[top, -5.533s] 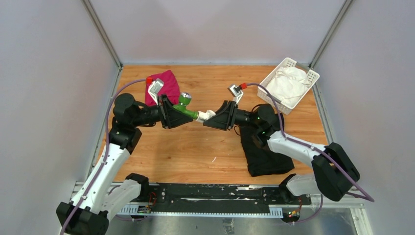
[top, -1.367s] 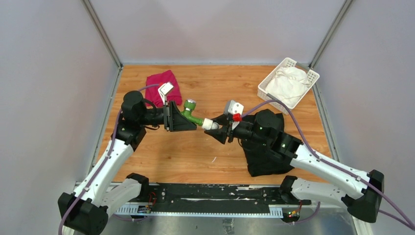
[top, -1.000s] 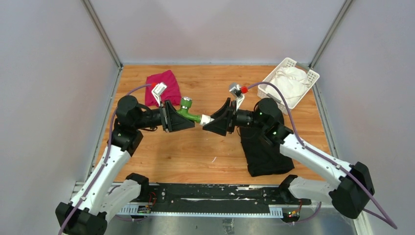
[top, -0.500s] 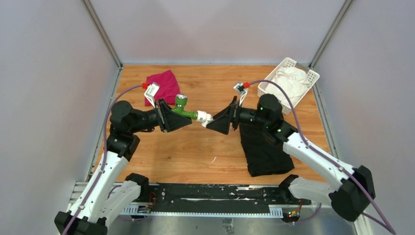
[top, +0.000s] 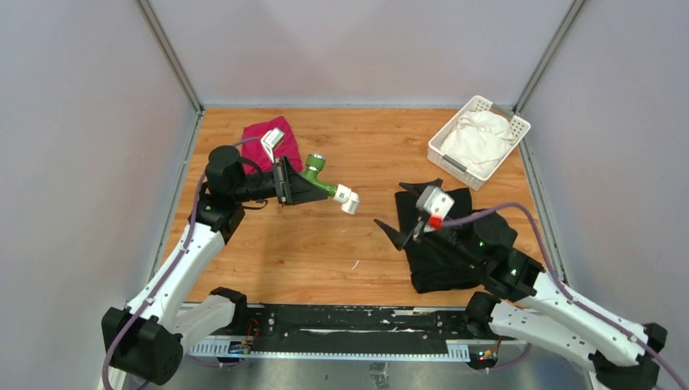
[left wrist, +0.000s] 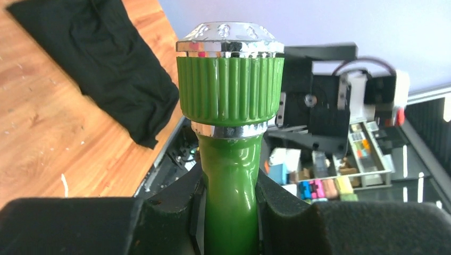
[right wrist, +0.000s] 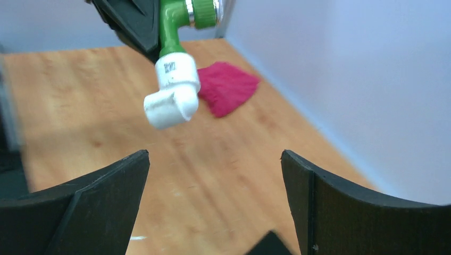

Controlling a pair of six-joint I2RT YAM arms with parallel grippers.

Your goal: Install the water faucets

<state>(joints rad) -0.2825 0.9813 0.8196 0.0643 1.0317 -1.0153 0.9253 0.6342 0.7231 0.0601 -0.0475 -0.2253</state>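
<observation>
the wooden tabletop [top: 325, 252] carries a black cloth [top: 443, 260] on the right, a white basket [top: 439, 151] in the far right corner and a red cloth [top: 253, 140] at far left. above the middle, the left hand [top: 315, 187] is clamped on the stem of the green tap [top: 323, 184] and holds it up off the wood. the right hand [top: 404, 213] hangs by the black cloth's left edge, fingers wide apart with nothing between them. it is near the tap but clear of it. the white fitting [top: 347, 198] sits on the tap's free end, its open mouth facing the front of the table.

the joining step looks to be in hand: the two parts appear mated, though how firmly cannot be told. the next move likely calls for the right hand to line up on the fitting, close on it and twist or press while the left holds the tap steady — or, if it is already seated, a gentle set-down.
</observation>
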